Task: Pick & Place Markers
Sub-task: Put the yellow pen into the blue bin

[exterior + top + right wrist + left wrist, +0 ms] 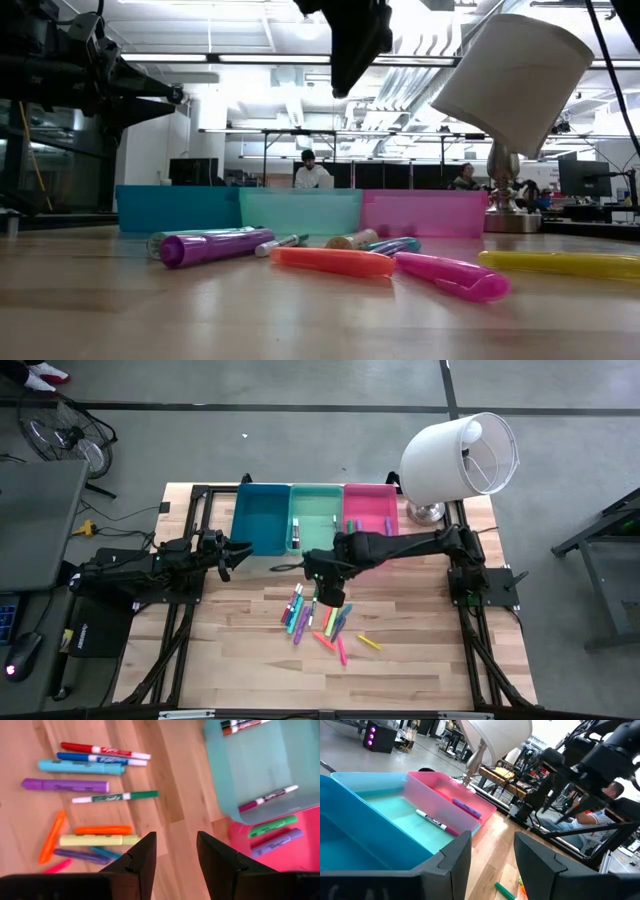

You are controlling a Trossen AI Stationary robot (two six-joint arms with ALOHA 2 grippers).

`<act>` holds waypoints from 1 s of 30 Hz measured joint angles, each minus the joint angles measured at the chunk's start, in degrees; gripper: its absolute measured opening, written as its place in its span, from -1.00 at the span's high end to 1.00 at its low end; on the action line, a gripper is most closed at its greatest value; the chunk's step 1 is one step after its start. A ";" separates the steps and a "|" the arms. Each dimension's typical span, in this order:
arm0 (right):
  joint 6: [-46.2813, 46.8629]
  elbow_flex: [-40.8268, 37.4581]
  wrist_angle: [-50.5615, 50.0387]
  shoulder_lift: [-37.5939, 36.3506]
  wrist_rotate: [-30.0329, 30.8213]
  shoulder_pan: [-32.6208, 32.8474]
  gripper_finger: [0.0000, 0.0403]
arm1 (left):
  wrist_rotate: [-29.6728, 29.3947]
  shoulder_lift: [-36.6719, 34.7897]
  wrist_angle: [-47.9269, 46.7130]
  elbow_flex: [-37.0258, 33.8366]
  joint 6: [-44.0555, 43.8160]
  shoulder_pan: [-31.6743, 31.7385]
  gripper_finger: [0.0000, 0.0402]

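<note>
Closest to my low camera lie a purple marker (215, 246), an orange marker (333, 261) and a pink marker (452, 275) on the wooden table (300, 320). I can't read any print on the barrels. My right gripper (330, 598) hangs above the loose markers (318, 620), fingers parted and empty, touching nothing. My left gripper (238, 552) waits beside the blue bin (260, 518), also parted and holding nothing. Several markers already lie in the mint bin (315, 520) and pink bin (370, 515). Bare wood stretches from the pile to the table's front edge.
</note>
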 joint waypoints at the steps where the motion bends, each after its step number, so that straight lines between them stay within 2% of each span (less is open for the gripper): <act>1: 0.30 0.00 -0.11 0.00 0.10 0.41 0.36 | 0.00 -0.02 0.00 0.02 0.00 0.00 0.27; 11: 0.75 0.00 -0.23 0.00 3.89 3.82 0.36 | 0.02 -0.01 0.00 0.00 0.01 0.00 0.27; 23: -0.63 -0.58 1.05 -0.04 3.92 4.48 0.36 | 0.02 -0.01 0.00 0.02 0.00 0.00 0.27; 26: -1.24 -7.13 7.53 -2.81 2.98 4.52 0.36 | 0.02 -0.01 0.00 0.01 0.01 0.00 0.27; 30: 0.01 -22.37 20.35 -9.75 -1.00 4.54 0.36 | 0.04 -0.02 0.00 0.01 0.02 -0.01 0.27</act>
